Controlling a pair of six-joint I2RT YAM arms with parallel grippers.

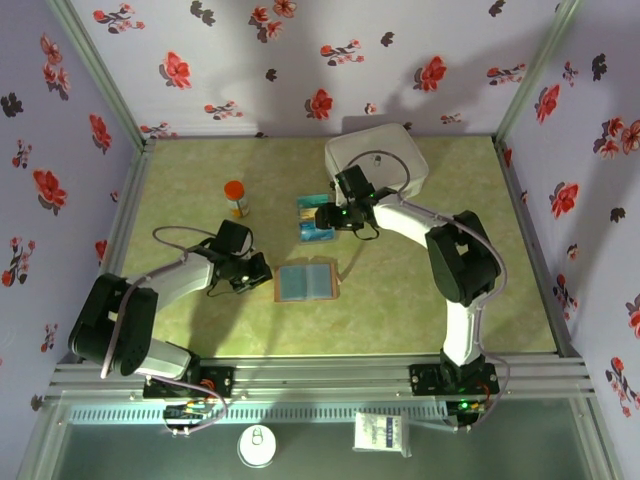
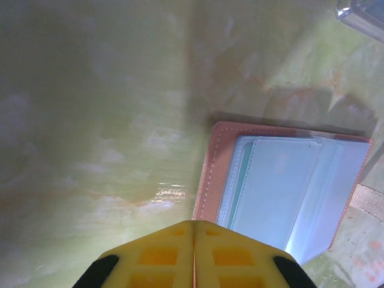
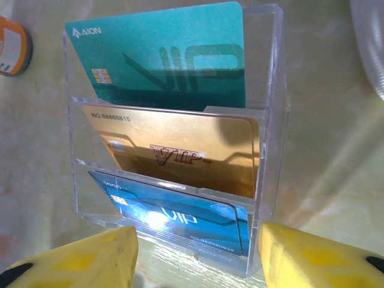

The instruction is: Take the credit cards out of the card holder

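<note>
Pale flowered wallpaper point(image 1: 300, 50) walls in a yellow-green marbled worktop point(image 1: 390, 320). The card holder point(image 1: 305, 282) lies open at mid-frame, with the left pincer point(image 2: 193, 223) clenched on nothing just beside it. Above it, the credit cards point(image 3: 168, 60) stand in a clear tray point(image 3: 273, 90), and the right pincer point(image 3: 195, 246) is spread, released, in front of the tray.

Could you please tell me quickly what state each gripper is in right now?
Left gripper: closed, holding nothing, near the card holder.
Right gripper: open, holding nothing, in front of the clear tray.
</note>
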